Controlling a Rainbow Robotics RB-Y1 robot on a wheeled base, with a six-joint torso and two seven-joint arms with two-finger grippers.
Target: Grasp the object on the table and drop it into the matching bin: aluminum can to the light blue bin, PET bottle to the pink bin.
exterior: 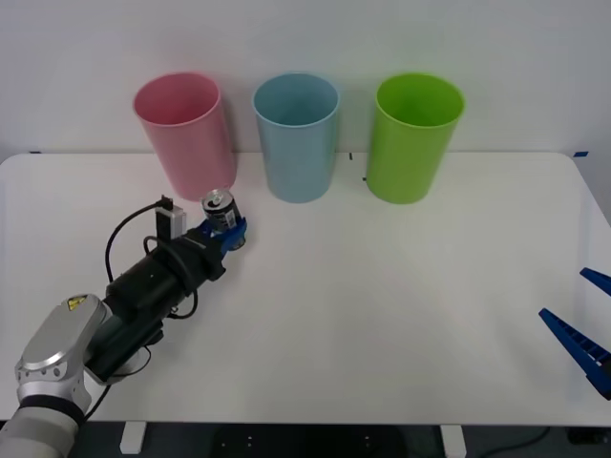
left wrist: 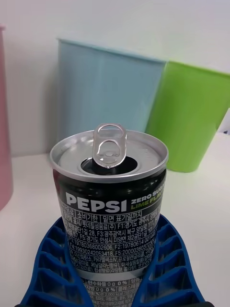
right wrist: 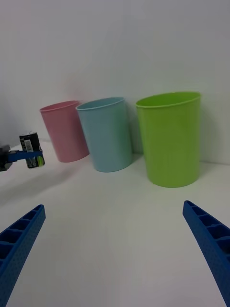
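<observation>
In the left wrist view the blue fingers [left wrist: 52, 261] are covering the lower sides of the aluminum can [left wrist: 109, 201], and the picture's edge is cutting off its base. The pink bin [left wrist: 4, 120] is showing there only as a strip at the edge, while the can is hiding the foot of the light blue bin [left wrist: 105, 91]. In the front view the edge is cutting off the right gripper [exterior: 582, 324], and the small print on the can is staying too fine to read.

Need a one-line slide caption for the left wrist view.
Left gripper shut on an upright Pepsi Zero can, with the light blue bin and lime green bin behind it.
</observation>
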